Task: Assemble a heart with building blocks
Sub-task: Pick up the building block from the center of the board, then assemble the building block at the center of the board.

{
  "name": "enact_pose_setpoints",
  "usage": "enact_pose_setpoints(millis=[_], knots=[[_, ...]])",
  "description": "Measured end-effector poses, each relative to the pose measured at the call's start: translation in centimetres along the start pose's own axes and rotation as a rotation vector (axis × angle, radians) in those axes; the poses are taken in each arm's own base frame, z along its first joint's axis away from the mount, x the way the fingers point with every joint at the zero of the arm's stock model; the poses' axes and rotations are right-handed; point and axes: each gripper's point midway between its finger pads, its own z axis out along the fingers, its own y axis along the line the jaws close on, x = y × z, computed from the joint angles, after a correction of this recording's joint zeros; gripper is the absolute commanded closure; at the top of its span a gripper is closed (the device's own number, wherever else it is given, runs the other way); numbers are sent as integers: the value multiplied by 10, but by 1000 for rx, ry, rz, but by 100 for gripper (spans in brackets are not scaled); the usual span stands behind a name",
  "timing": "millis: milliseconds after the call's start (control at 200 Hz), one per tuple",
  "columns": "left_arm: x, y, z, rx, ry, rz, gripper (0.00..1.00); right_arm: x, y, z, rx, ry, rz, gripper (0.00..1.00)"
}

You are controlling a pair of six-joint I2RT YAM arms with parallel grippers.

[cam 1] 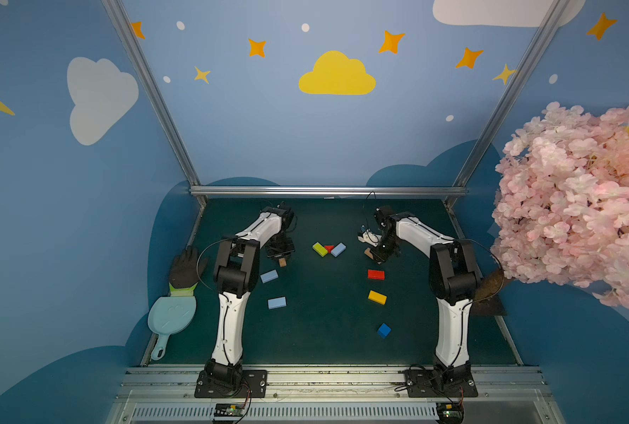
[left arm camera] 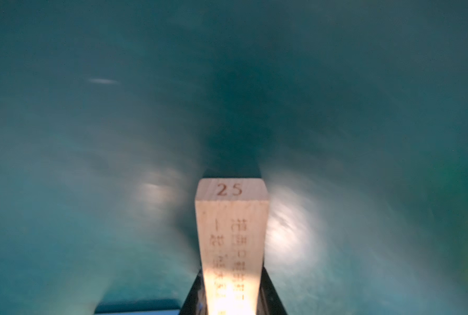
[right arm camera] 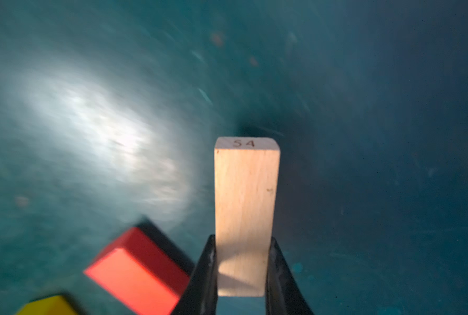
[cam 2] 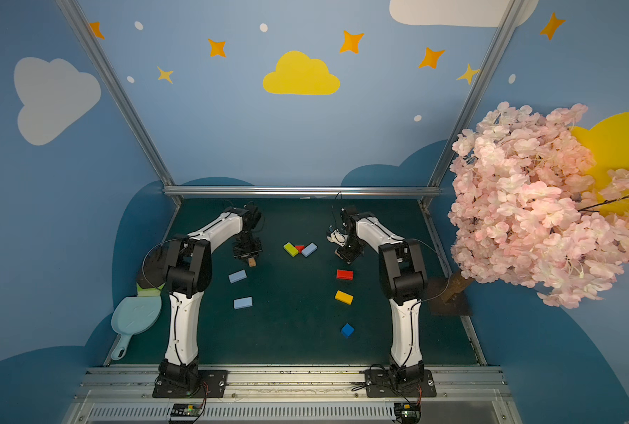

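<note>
Left gripper (left arm camera: 231, 286) pinches block 25 (left arm camera: 231, 218), right gripper (right arm camera: 242, 245) block 54 (right arm camera: 246, 191) (both tan, held endwise); each should settle flush against the started heart (cam 1: 329, 249), no nudging.

Mat centre (cam 1: 324, 301) left unobstructed, flanked by light blue blocks (cam 1: 277, 303) and red block (cam 1: 376, 274), far end closed by block cluster (cam 1: 328, 249).

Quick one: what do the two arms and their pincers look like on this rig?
The two look alike. The left arm and right arm have white shell links, black joints and black base plates. A thin black cable loops out at each elbow. The left pincer and right pincer are black, with glossy fingers tapering to narrow tips. No markings are legible.
</note>
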Motion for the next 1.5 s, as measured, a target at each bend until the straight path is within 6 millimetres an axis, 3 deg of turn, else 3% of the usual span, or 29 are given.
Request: enact_pose_setpoints(millis=[135, 225, 921, 1151, 1501], knots=[[23, -36, 0, -17, -23, 263, 86, -14, 20, -5, 2, -16, 2, 100], [32, -46, 0, -14, -25, 358, 89, -17, 26, -5, -8, -20, 30, 100], [24, -37, -2, -83, -108, 763, 91, -17, 30, -3, -53, -33, 122, 100], [9, -38, -3, -124, -134, 840, 91, -24, 32, 0, -44, -31, 100, 100], [6, -42, -3, -107, -137, 917, 91, -30, 32, 16, -43, 13, 65, 100]])
